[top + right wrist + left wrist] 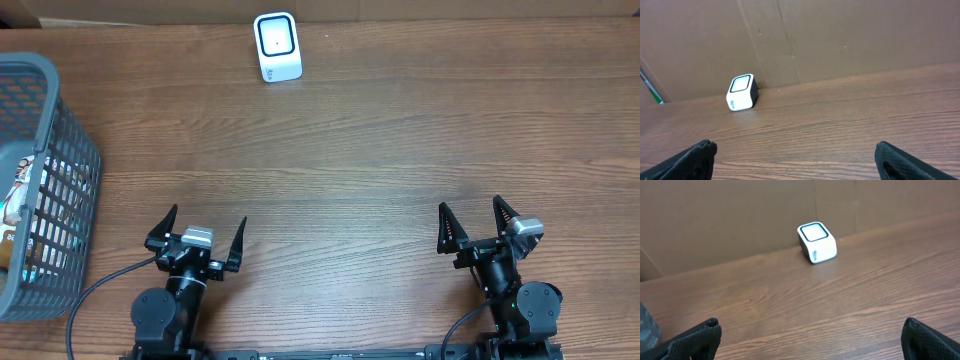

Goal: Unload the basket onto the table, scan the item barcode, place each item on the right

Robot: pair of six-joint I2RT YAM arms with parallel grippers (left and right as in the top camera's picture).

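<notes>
At the near edge of the worktop [400, 130], my 2 pincers sit wide with nothing in them: left gripper [206, 222] toward the left corner, right gripper [470, 206] toward the right. The scanner [277, 46] stands at the far edge, left of centre, window up. The basket [75, 150] at the left edge holds the packaged items [18, 192]; the barcode is too small to make out.

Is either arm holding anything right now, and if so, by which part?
Nothing is held. The left gripper and the right gripper both stand open and empty, well apart from the basket and the scanner.
</notes>
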